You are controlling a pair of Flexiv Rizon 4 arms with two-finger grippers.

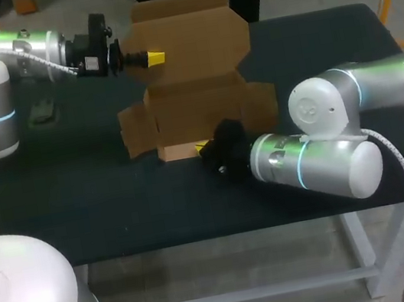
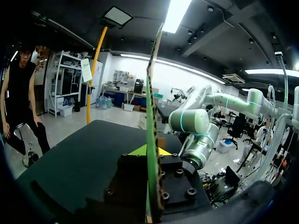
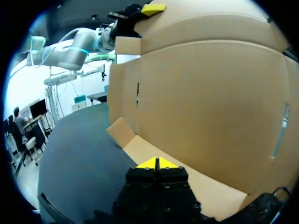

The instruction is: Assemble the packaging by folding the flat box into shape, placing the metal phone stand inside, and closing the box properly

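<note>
The brown cardboard box point(image 1: 195, 109) stands half folded in the middle of the table, its lid point(image 1: 191, 36) raised upright at the back. My left gripper point(image 1: 156, 57) is shut on the lid's left edge. In the left wrist view the lid point(image 2: 150, 116) runs edge-on between the yellow tips of the left gripper point(image 2: 149, 150). My right gripper point(image 1: 202, 149) is shut at the box's front. In the right wrist view the right gripper point(image 3: 158, 163) has its tips together over the low front flap point(image 3: 196, 182), facing the box wall point(image 3: 205, 102). A small dark object point(image 1: 44, 111), possibly the phone stand, lies at the table's left.
The dark table point(image 1: 80, 210) extends in front of and beside the box. Side flaps point(image 1: 135, 131) spread out from the box on the tabletop. My right arm's elbow point(image 1: 320, 162) hangs low over the table's front right.
</note>
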